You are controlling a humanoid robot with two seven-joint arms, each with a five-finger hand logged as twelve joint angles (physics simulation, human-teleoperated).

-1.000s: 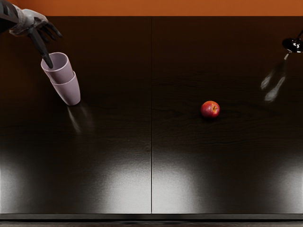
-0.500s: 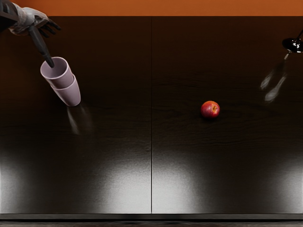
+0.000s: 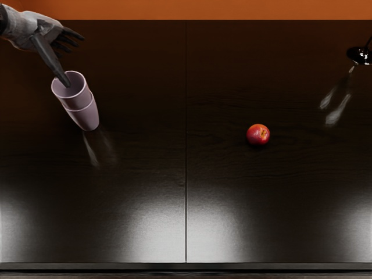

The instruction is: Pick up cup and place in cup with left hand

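The left hand (image 3: 35, 30), with its pale grey back and dark fingers (image 3: 70, 36), is held at the upper left corner, where its arm is cut off by the edge of the view. The four fingers are stretched out loosely towards the right, above and apart from the cups, and nothing is gripped by them. The long dark thumb (image 3: 49, 57) is pointed downwards, its tip set within the open mouth of the upper cup; whether the inner wall is touched by it cannot be told.

The upper cup (image 3: 74, 96), pale pinkish lilac, smooth, round and tapered, is nested in the lower cup (image 3: 88, 118), which is matched to it in colour and shape. The upper part of the upper cup is left showing above the rim of the lower one. The pair is seen slanting from upper left to lower right, with the mouth at the hand's end; whether it is truly tilted cannot be made out.

The dark wood-grained table (image 3: 139, 151) is divided by a straight seam down the middle. To the right of that seam a small round red apple (image 3: 258, 135) is placed, well apart from the cups. Farther right, a glossy black rounded object (image 3: 360, 56) is cut off by the picture's edge. Beyond the table's far side, an orange surface (image 3: 186, 9) is seen
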